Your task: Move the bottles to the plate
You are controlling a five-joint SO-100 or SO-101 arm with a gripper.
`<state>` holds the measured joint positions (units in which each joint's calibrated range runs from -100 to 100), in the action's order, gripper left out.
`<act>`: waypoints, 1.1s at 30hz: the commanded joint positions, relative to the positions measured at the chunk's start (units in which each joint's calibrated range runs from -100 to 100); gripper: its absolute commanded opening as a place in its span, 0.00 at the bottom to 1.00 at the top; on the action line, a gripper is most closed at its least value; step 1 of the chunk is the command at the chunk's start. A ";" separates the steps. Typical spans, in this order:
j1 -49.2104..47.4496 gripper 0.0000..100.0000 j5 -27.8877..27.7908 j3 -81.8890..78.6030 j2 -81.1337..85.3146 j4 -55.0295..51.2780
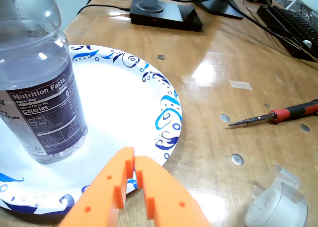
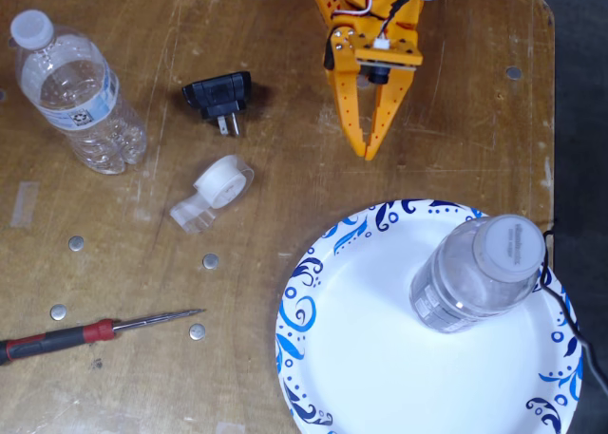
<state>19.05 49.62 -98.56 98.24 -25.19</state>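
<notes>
One clear water bottle (image 2: 480,274) with a white cap stands upright on the blue-patterned white plate (image 2: 356,358); the wrist view shows that bottle (image 1: 37,83) at the left on the plate (image 1: 129,103). A second bottle (image 2: 78,94) stands upright on the table at the upper left of the fixed view. My orange gripper (image 2: 368,152) hangs above the table just beyond the plate's rim, its fingers together and holding nothing. In the wrist view the gripper (image 1: 134,160) points at the plate's near edge.
A clear tape roll (image 2: 218,189), a black power plug (image 2: 220,100), a red-handled screwdriver (image 2: 90,332) and several small metal discs lie on the wooden table (image 2: 285,64). In the wrist view, monitor stands, cables and a keyboard (image 1: 293,23) sit at the back.
</notes>
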 commanded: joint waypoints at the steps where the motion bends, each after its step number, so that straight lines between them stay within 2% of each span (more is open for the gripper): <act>1: -4.12 0.01 -0.59 -0.45 0.58 -0.66; 11: -4.23 0.01 -1.06 -0.45 0.58 0.21; 17: -3.26 0.01 4.21 -0.27 0.67 0.91; 22: -2.61 0.01 4.63 -0.36 0.67 13.09; 27: 4.61 0.01 4.63 -0.45 0.58 24.41; 33: 19.60 0.01 4.32 -0.45 0.58 31.54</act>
<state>32.27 53.95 -98.65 98.24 2.89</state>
